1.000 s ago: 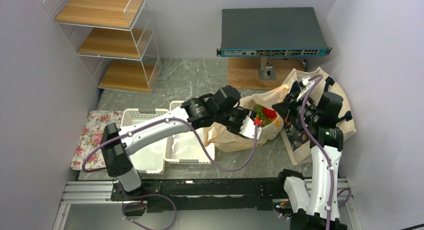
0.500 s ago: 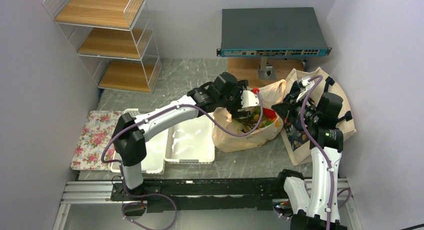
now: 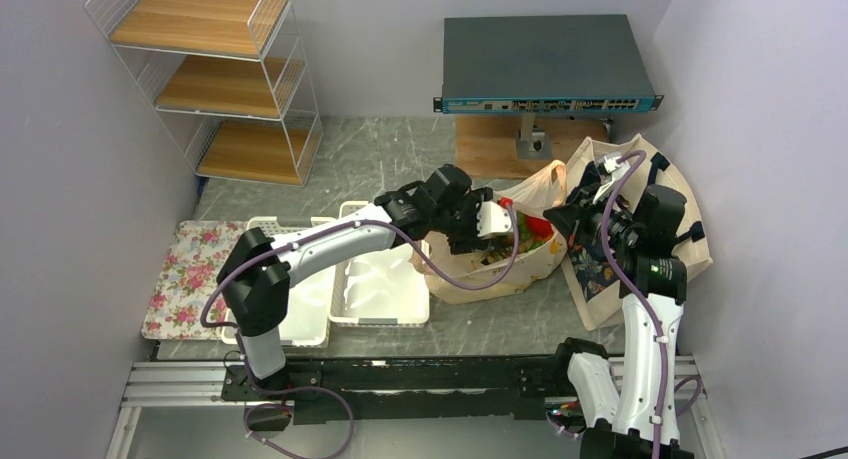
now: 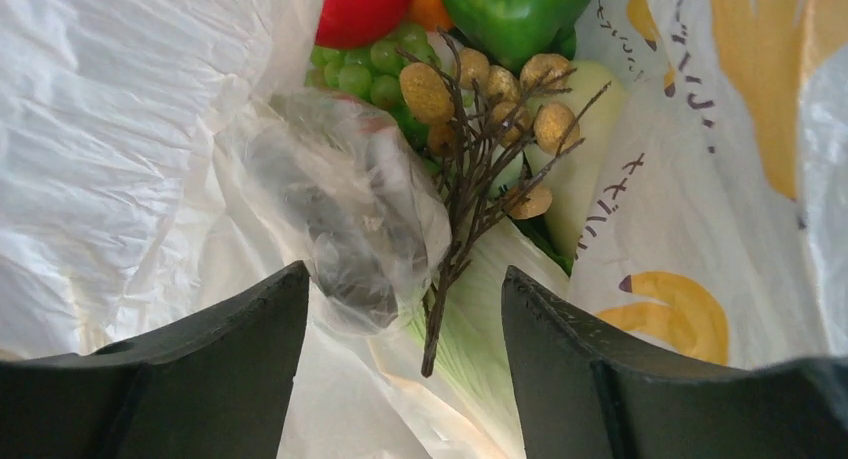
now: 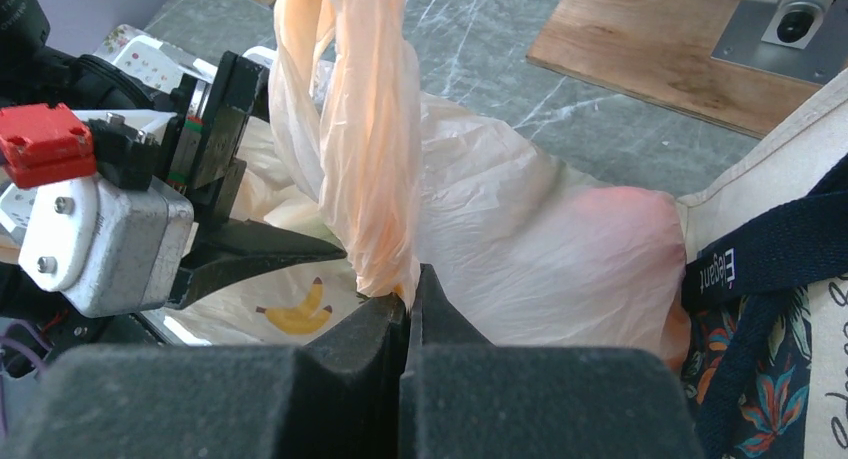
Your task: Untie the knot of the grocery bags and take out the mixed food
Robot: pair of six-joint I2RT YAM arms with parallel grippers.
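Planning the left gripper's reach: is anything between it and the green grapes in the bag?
Yes. Crumpled clear plastic film lies just ahead of the left gripper, covering some green grapes; a twig of brown nuts lies alongside.

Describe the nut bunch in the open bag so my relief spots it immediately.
Find the peach plastic bag beside the canvas tote. Inside its open mouth, next to the green grapes and green pepper, lies the nut bunch. It alone is dark bare twigs tipped with round tan-gold nuts.
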